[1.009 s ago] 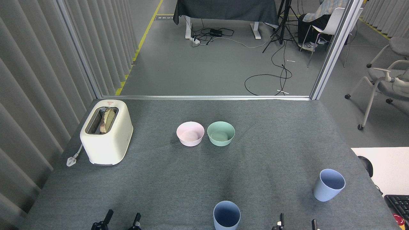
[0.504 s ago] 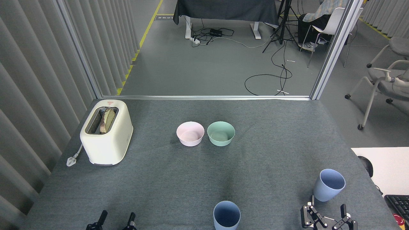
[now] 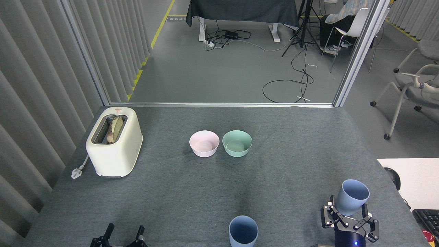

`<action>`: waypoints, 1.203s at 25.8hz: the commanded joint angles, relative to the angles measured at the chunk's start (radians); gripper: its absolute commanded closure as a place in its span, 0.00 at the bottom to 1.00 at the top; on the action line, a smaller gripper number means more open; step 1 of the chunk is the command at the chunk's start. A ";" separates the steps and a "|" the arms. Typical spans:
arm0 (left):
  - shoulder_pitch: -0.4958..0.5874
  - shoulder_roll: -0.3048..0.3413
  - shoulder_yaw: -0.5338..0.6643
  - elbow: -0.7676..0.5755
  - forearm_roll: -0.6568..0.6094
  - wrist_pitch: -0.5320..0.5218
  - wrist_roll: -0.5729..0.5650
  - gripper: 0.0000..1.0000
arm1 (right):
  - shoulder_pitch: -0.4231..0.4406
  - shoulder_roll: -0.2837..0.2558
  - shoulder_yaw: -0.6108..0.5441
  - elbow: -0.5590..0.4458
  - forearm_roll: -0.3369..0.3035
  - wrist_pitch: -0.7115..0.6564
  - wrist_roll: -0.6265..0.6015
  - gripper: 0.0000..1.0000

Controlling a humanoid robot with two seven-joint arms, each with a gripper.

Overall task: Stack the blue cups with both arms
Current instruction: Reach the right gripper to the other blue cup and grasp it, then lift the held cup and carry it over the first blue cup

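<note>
1. The right gripper [image 3: 349, 219] has its thin fingers spread, and the far blue cup [image 3: 351, 198] stands just ahead of it with its base between the fingertips; whether any finger already touches the wall I cannot tell. It grips nothing yet.

2. The near blue cup [image 3: 243, 231] stands upright well to the left of that gripper, and to the right of the left gripper [image 3: 120, 238]. Only the left gripper's finger ends show at the bottom edge; they stand apart and hold nothing.

3. Handling, as a judgement: both cups look like thin, matte plastic tumblers, light and fairly stiff, not fragile. The taper means a pinch low on the wall could squeeze the cup upward and out (the matte skin should help a little). A hold across the middle of the wall, or over the rim, looks safer. The far cup stands upright, but it may tip if nudged before the fingers close.

4. Against the earlier frames: the right gripper, then only fingertips at the bottom edge, has come forward up to the far cup, and its blue light now shows. The left gripper has barely shifted. The near cup, the pink bowl [image 3: 204, 143], the mint-green bowl [image 3: 237, 143] and the toaster [image 3: 114, 141] sit unchanged.
</note>
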 commanded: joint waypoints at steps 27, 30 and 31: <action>0.023 0.005 -0.002 -0.039 -0.002 -0.008 0.000 0.00 | 0.131 -0.019 0.158 -0.341 0.033 -0.110 0.002 0.80; 0.030 0.005 -0.002 -0.044 -0.002 -0.008 0.000 0.00 | 0.169 -0.014 0.282 -0.528 0.097 -0.122 0.022 0.80; 0.033 0.005 -0.002 -0.045 -0.002 -0.008 0.000 0.00 | 0.173 -0.005 0.311 -0.559 0.125 -0.136 0.044 0.80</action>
